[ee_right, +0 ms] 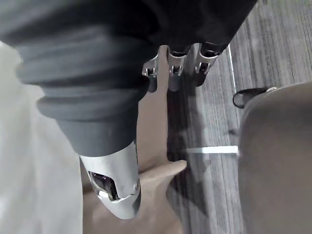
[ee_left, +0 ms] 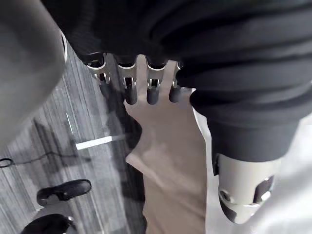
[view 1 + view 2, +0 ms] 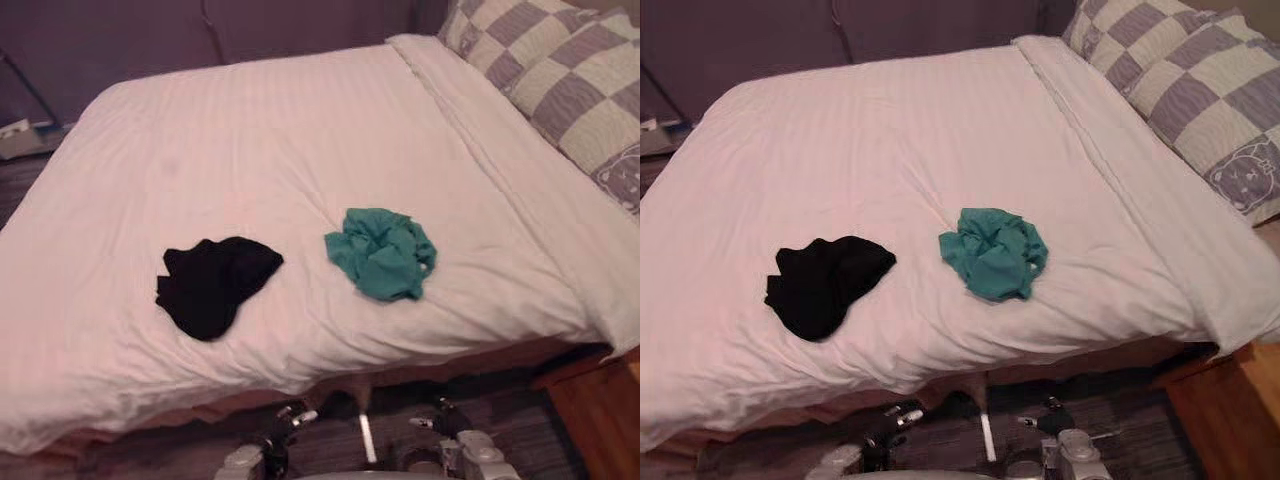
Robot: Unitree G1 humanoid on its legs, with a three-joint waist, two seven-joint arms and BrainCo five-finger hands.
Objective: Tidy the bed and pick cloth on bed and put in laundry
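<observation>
Cloth lies on the bed in two crumpled pieces, both on the near half of the white striped duvet. The black cloth is to the left and the teal cloth to the right. They are near each other but apart, with bare duvet between them. The teal one sits slightly farther from the near edge than the black one.

At the far right, two grey-and-cream checkered pillows lean at the head of the bed. The nearer one has a small bear figure printed on its corner, and any writing by it is too small to tell. A folded band of the duvet runs alongside the pillows.

Below the near edge, a tan bed skirt hangs down to a grey streaked floor, where a short white strip lies. A wooden surface shows at the near right corner.

The left hand hangs low in front of the near bed edge, its fingers straight and loosely spread, holding nothing. The right hand hangs the same way, beside the skirt, its fingers relaxed and its thumb apart, also empty.
</observation>
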